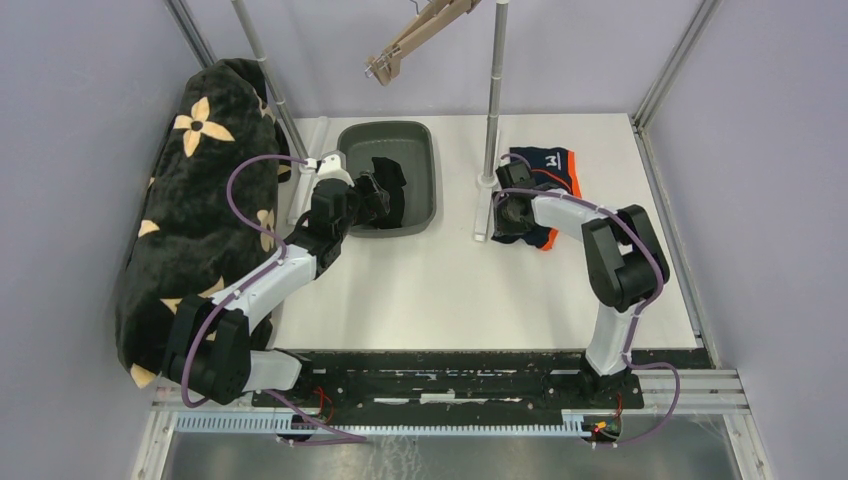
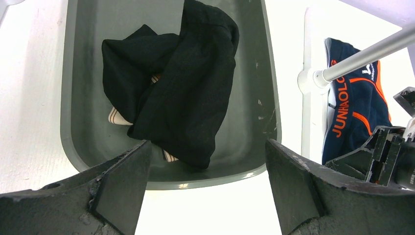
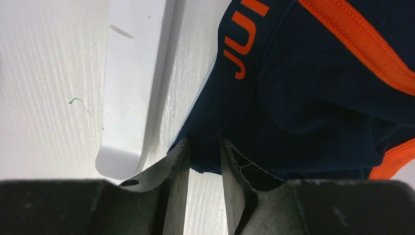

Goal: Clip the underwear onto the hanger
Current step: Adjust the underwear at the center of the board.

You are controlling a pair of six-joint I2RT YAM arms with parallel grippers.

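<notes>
A navy underwear with orange trim (image 1: pixel 550 168) lies on the white table at the back right, next to the rack pole; it also shows in the right wrist view (image 3: pixel 303 98) and the left wrist view (image 2: pixel 352 107). My right gripper (image 1: pixel 510 215) (image 3: pixel 204 147) is down at its near left edge, fingers nearly together with the fabric edge pinched between the tips. A wooden clip hanger (image 1: pixel 415 40) hangs from the rack at the top. My left gripper (image 1: pixel 375 195) (image 2: pixel 205 196) is open and empty at the near rim of the grey bin (image 2: pixel 220 178).
The grey bin (image 1: pixel 425 145) holds black clothing (image 2: pixel 186 88). An upright rack pole (image 1: pixel 493 100) stands on a white base (image 3: pixel 127 98) just left of the underwear. A black blanket with tan flowers (image 1: pixel 200 200) hangs along the left side.
</notes>
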